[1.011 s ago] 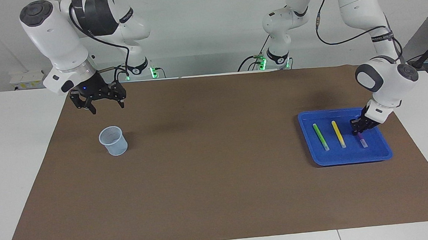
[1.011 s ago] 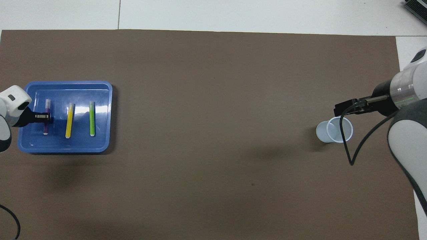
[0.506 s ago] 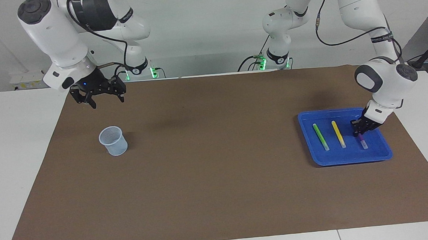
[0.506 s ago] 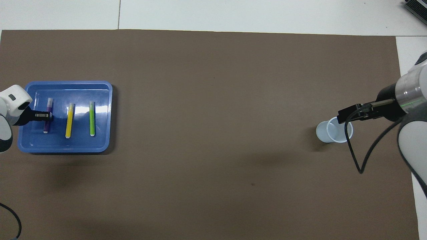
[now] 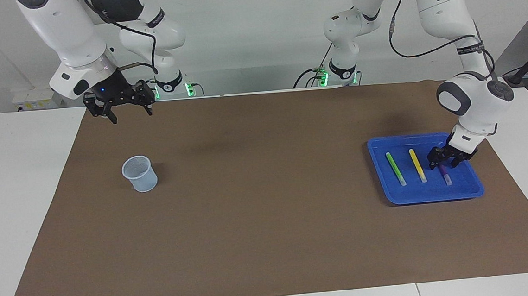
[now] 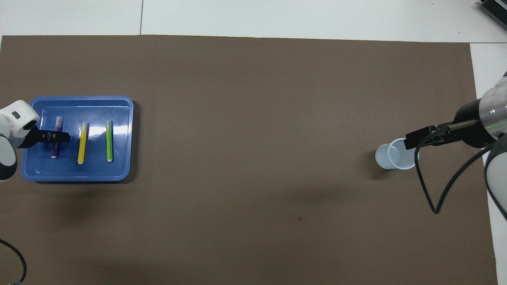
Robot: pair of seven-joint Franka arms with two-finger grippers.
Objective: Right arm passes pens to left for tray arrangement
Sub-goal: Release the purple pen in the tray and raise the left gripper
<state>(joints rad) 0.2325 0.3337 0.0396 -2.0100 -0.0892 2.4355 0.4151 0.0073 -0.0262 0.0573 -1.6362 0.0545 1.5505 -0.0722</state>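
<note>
The blue tray [image 5: 434,196] [image 6: 79,178] lies at the left arm's end of the table. Three pens lie side by side in it: green [image 5: 395,169] [image 6: 109,140], yellow [image 5: 417,165] [image 6: 82,142] and purple [image 5: 446,176] [image 6: 54,150]. My left gripper [image 5: 444,163] [image 6: 55,136] is low in the tray, open, with its fingers on either side of the purple pen's middle. My right gripper [image 5: 130,114] [image 6: 412,140] hangs open and empty, high over the brown mat at the right arm's end.
A small translucent pale-blue cup [image 5: 140,174] [image 6: 398,156] stands upright on the brown mat [image 5: 258,204] at the right arm's end. A black cable [image 6: 427,190] loops down from the right wrist. White table shows around the mat.
My left gripper has opened and let go of the purple pen, which now lies in the tray. My right gripper has risen and drawn back from the cup toward the robots.
</note>
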